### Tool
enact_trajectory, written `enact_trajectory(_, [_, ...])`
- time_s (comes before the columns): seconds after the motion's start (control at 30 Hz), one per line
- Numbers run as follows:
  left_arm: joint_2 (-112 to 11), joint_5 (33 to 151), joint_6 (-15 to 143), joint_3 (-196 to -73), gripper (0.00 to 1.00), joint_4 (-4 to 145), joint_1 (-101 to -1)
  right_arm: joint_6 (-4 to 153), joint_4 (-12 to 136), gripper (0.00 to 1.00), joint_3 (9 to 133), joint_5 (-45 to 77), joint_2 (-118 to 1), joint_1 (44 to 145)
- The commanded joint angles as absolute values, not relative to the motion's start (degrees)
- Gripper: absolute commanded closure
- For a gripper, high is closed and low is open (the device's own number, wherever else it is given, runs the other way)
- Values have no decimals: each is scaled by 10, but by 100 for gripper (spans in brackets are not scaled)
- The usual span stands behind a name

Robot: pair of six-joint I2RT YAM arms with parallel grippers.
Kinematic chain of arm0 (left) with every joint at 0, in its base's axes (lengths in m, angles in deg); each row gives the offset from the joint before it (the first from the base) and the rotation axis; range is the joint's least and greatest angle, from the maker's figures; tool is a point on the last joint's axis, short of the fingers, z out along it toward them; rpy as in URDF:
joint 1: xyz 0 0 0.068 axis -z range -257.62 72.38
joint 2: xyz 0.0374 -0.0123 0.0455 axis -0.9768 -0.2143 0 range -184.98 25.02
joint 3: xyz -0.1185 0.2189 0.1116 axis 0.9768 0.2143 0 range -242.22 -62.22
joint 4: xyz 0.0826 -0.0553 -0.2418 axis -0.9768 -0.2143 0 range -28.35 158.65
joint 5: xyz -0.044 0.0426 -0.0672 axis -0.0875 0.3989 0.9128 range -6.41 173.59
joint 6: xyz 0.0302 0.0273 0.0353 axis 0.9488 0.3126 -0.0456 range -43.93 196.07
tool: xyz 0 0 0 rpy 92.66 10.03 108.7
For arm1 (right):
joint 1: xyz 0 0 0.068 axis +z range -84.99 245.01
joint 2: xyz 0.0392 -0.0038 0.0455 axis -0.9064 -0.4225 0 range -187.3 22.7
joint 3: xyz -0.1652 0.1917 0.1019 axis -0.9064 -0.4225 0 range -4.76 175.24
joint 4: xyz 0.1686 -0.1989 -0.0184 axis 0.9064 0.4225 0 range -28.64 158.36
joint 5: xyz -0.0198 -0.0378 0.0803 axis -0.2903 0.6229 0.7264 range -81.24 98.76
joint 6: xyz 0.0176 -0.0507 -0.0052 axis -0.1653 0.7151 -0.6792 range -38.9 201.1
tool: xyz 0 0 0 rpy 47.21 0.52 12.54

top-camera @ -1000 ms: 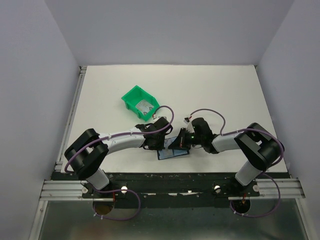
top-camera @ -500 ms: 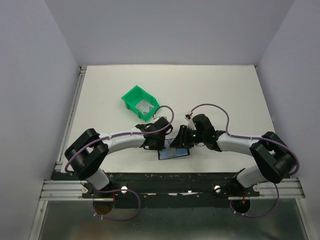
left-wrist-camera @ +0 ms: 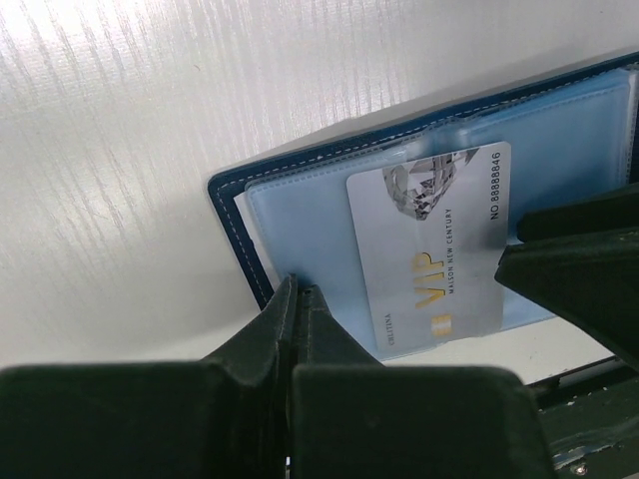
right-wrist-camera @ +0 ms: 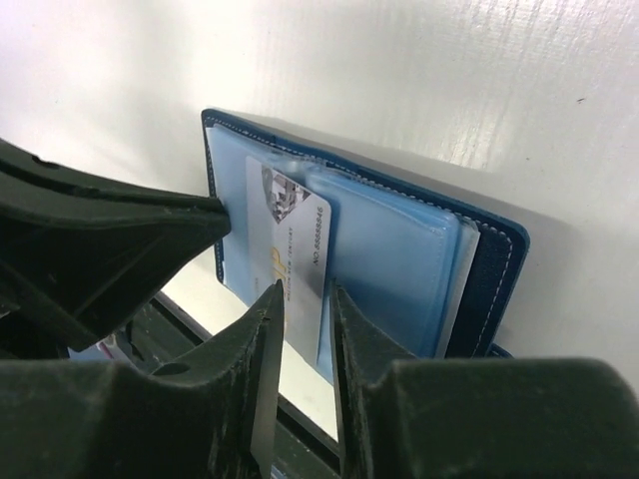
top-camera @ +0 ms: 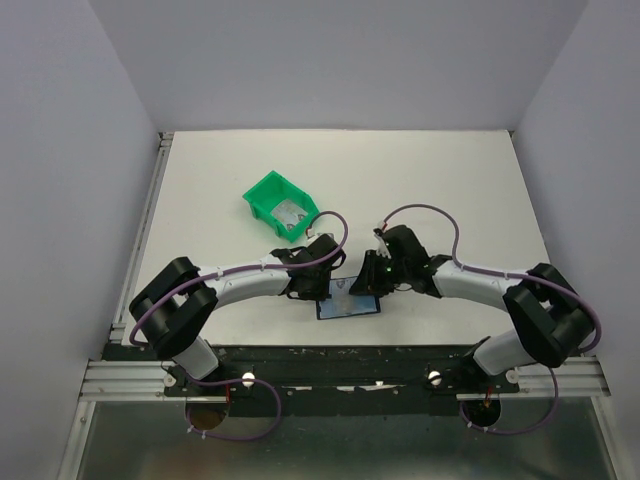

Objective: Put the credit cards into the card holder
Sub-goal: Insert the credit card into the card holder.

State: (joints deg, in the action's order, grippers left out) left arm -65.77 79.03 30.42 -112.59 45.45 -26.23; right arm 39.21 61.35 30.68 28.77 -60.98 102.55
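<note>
At the near edge of the white table (top-camera: 450, 180) lies the open navy card holder (top-camera: 345, 308), soft and floppy. The left gripper (left-wrist-camera: 297, 294), closed and empty, seems to pin its left edge. The right gripper (right-wrist-camera: 305, 299) is slightly parted and grips nothing. It stands over the VIP card (left-wrist-camera: 429, 254), which looks light, stiff and slick, and is probably best pushed by its bare end.

Black-and-white arms (top-camera: 245, 278), purple cables (top-camera: 420, 209)

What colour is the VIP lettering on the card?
Gold, on a silver-grey card; the left wrist view shows it best.
</note>
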Motion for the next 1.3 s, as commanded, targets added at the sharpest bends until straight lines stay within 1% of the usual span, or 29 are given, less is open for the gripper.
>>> enact_trajectory(0.0, [-675,797,308,-1106,100,438,-259,405,643,70,329,263,-628,1027])
enact_trajectory(0.17, [-674,798,308,-1104,100,439,-259,401,627,78,333,277,-646,1027])
enact_trajectory(0.3, [-674,798,309,-1104,100,440,-259,396,620,81,337,295,-664,1027])
enact_trajectory(0.37, [-674,798,308,-1104,100,439,-259,392,593,82,336,303,-669,1027])
enact_trajectory(0.67, [-674,797,308,-1103,100,439,-259,369,528,84,324,359,-688,1032])
enact_trajectory(0.87, [-671,795,306,-1103,100,439,-259,351,498,89,311,384,-696,1037])
enact_trajectory(1.03, [-660,785,309,-1110,100,429,-259,350,501,89,303,371,-694,1041])
enact_trajectory(1.27, [-592,762,306,-1107,100,411,-259,357,532,89,304,342,-685,1041])
